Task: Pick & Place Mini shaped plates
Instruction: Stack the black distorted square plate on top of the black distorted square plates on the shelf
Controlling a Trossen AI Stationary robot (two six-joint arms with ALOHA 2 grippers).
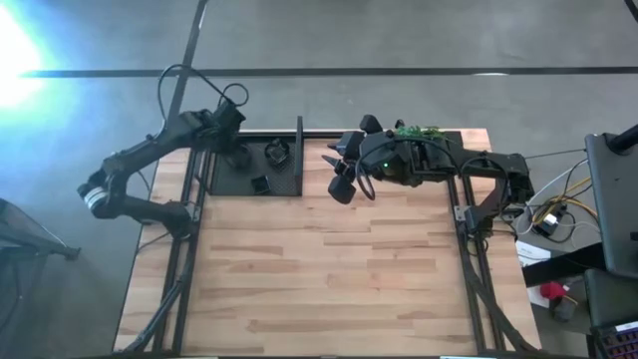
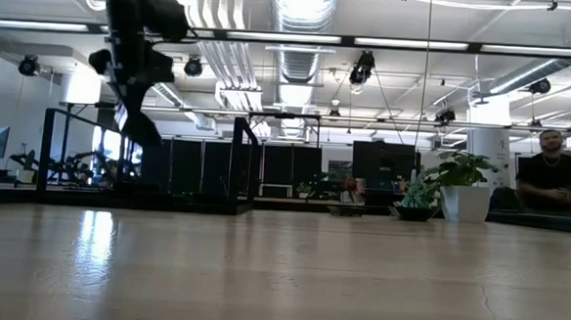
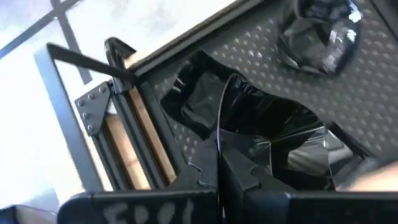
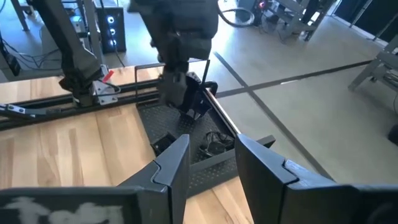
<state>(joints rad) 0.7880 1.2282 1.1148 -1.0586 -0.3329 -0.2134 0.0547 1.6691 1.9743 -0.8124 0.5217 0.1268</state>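
Note:
A black perforated tray [image 1: 224, 178] lies at the table's far left. Small glossy black mini plates rest on its floor [image 1: 277, 152] [image 1: 260, 183] [image 3: 320, 34]. My left gripper [image 1: 235, 143] hangs over the tray's far end, shut on another mini plate [image 3: 273, 140]. It also shows in the low view [image 2: 142, 125] and the right wrist view [image 4: 186, 102]. To the right of the tray, my right gripper [image 1: 341, 172] is high above the table. It points toward the tray and is open [image 4: 211, 163], with nothing between its fingers. My left gripper pinches the mini plate by its thin rim [image 3: 219, 121] between its two shut fingers [image 3: 239, 171]. The fingers slant down from above. The plate stands on edge beyond the fingertips, above the tray floor.
An upright black wall [image 1: 300, 155] closes the tray's right side. A small green plant [image 1: 419, 130] sits at the far edge under the right arm. Bare wood [image 1: 329, 269] fills the table's middle and near half. A person [image 2: 549, 174] stands in the room beyond the table.

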